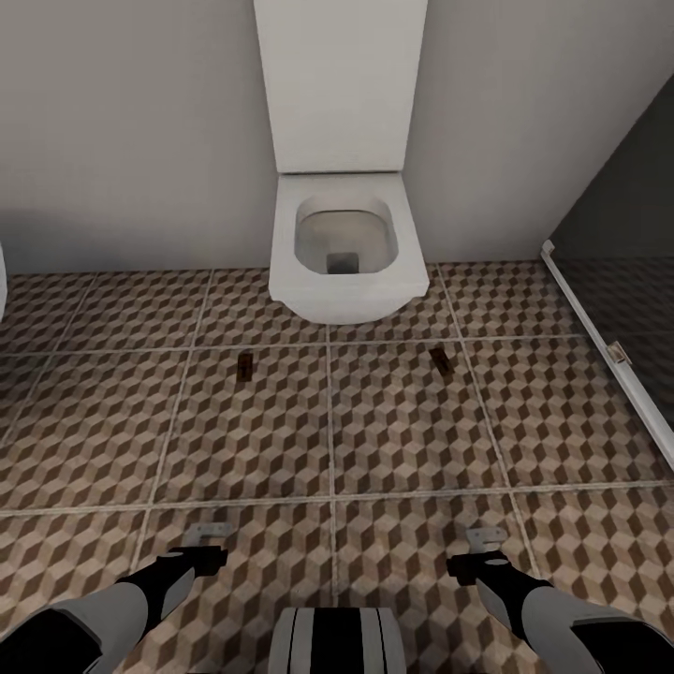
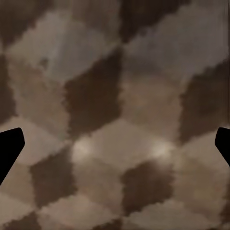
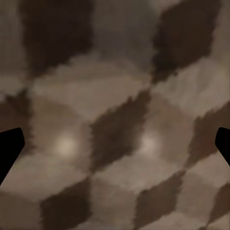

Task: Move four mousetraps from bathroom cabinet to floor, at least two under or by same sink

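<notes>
2 traps (image 1: 246,367) (image 1: 441,360) — small, dark, flat on floor (image 1: 393,431) before toilet (image 1: 344,248) | well apart, bare tile between | left gripper (image 1: 208,535), right gripper (image 1: 486,540) — spread, empty

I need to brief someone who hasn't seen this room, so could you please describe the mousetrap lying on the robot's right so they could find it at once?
Start at the white toilet against the back wall. On the floor in front of its bowl lie two mousetraps; the one meant is nearer the glass shower screen, and lies slightly tilted, unlike the left one.
</notes>
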Tool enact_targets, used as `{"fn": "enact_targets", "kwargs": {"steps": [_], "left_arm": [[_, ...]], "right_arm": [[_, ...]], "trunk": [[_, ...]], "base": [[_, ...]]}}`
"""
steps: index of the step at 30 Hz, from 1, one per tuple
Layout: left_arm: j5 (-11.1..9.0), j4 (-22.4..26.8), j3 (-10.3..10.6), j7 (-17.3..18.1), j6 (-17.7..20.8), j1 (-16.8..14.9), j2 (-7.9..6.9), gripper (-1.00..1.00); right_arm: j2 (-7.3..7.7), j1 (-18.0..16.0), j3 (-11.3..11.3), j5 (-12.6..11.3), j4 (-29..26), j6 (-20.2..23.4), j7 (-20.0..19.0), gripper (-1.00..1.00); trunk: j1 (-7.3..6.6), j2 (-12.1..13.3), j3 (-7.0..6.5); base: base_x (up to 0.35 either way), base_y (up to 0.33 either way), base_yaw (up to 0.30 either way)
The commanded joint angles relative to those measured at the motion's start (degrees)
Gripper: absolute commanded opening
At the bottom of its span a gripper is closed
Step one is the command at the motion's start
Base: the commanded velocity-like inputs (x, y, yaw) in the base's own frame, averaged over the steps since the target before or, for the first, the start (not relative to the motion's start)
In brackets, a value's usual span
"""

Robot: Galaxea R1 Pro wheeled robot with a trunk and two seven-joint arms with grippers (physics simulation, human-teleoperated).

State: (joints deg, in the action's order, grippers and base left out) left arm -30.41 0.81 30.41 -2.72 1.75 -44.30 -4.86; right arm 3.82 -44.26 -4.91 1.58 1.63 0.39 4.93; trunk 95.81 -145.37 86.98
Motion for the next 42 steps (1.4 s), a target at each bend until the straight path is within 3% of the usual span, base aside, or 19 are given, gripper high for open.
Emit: {"fn": "enact_targets", "kwargs": {"steps": [1, 28, 42], "left_arm": [[-0.47, 0.12, 0.48, -0.20, 0.19, 0.00, -0.01, 1.00], [-0.59, 0.15, 0.45, -0.83, 0.32, 0.00, 2.22, 1.00], [-0.52, 0.15, 0.44, -0.74, 0.23, 0.00, 2.36, 1.00]], "right_arm": [[-0.02, -0.06, -0.45, 0.17, 0.13, 0.04, 0.18, 1.00], [0.05, -0.05, -0.45, 0.08, 0.12, 0.11, 0.39, 1.00], [0.08, -0.05, -0.45, 0.16, 0.13, 0.00, 0.37, 1.00]], "trunk": [[-0.01, -0.01, 0.03], [-0.01, -0.01, 0.03], [-0.37, 0.18, -3.07]], "base": [[0.000, 0.000, 0.000], [0.000, 0.000, 0.000], [0.000, 0.000, 0.000]]}}
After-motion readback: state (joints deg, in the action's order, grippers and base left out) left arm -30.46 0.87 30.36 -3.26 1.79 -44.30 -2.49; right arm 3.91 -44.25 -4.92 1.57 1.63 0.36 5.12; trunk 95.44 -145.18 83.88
